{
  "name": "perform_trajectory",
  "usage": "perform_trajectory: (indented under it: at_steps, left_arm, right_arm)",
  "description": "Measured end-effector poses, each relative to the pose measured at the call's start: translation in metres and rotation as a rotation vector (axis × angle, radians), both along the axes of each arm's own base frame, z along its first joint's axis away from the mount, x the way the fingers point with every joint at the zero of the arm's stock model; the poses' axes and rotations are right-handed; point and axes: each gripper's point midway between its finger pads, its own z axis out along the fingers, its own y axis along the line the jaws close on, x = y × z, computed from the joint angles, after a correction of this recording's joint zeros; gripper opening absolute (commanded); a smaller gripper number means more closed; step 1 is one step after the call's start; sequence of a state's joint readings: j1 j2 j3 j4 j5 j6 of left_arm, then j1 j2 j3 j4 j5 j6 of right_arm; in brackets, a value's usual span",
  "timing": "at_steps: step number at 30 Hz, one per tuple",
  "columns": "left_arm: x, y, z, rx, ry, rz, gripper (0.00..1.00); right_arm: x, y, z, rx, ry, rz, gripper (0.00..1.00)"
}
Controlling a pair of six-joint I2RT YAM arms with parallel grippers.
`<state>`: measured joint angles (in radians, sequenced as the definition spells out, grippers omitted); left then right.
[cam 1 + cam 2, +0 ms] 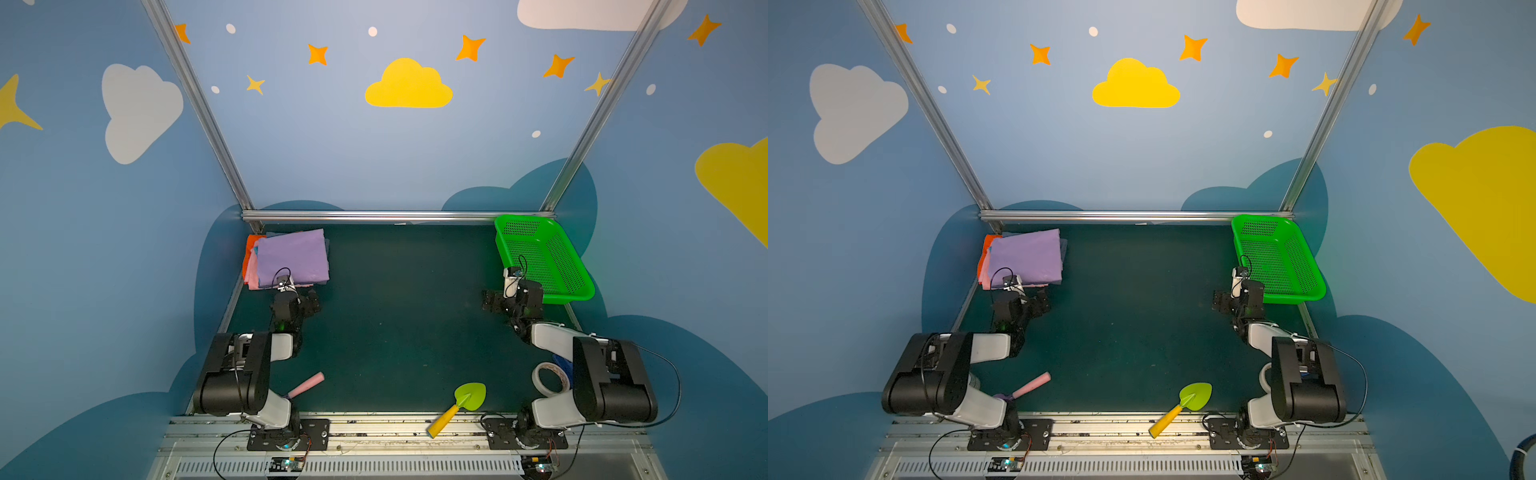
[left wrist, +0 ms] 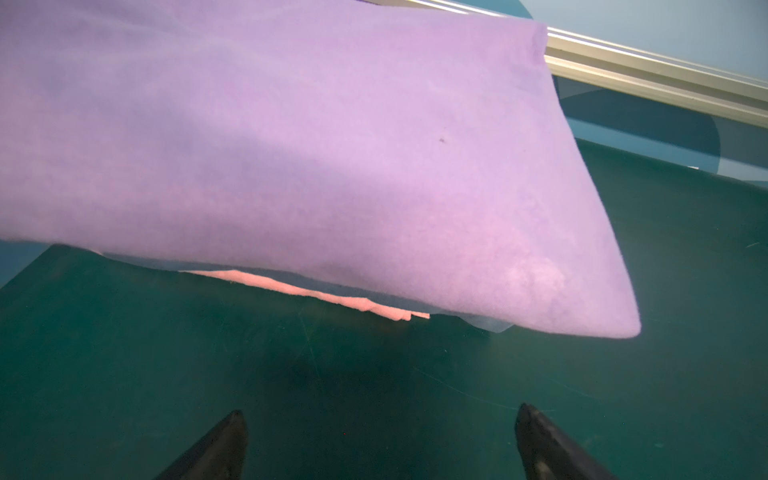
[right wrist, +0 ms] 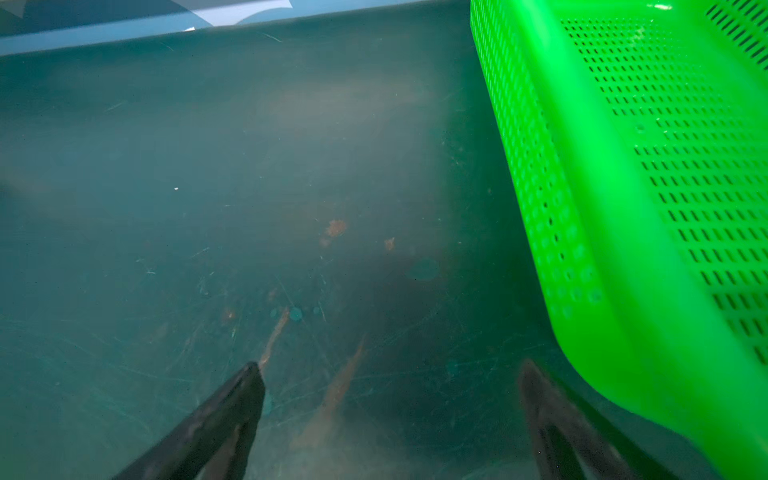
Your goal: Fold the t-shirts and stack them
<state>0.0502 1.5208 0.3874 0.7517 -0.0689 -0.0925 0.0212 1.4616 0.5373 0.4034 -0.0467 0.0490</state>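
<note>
The t-shirts lie folded in a stack at the far left corner of the green mat in both top views. A lavender t-shirt (image 1: 291,257) (image 1: 1025,257) is on top, with orange (image 1: 249,253) and pink edges showing at the stack's left side. In the left wrist view the lavender t-shirt (image 2: 291,145) fills the upper part, and a pink edge (image 2: 311,293) peeks out beneath it. My left gripper (image 1: 301,301) (image 2: 380,411) hovers open just short of the stack's near edge, holding nothing. My right gripper (image 1: 505,301) (image 3: 390,365) is open and empty over bare mat beside the basket.
A green perforated basket (image 1: 544,257) (image 3: 644,166) stands empty at the far right corner. Near the front edge lie a green and yellow toy trowel (image 1: 457,407), a pink stick (image 1: 306,384) and a tape roll (image 1: 548,379). An aluminium rail (image 1: 395,216) borders the back.
</note>
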Motion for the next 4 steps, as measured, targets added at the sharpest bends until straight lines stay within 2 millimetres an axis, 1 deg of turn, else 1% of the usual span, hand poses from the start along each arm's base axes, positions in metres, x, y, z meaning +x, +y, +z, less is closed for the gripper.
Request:
perform_trajectory:
  at_steps: [4]
  left_arm:
    - [0.0000, 0.0000, 0.0000, 0.002, 0.000, -0.001, 1.00]
  right_arm:
    - [-0.0007, -0.0001, -0.0010, 0.000, 0.005, 0.000, 0.96]
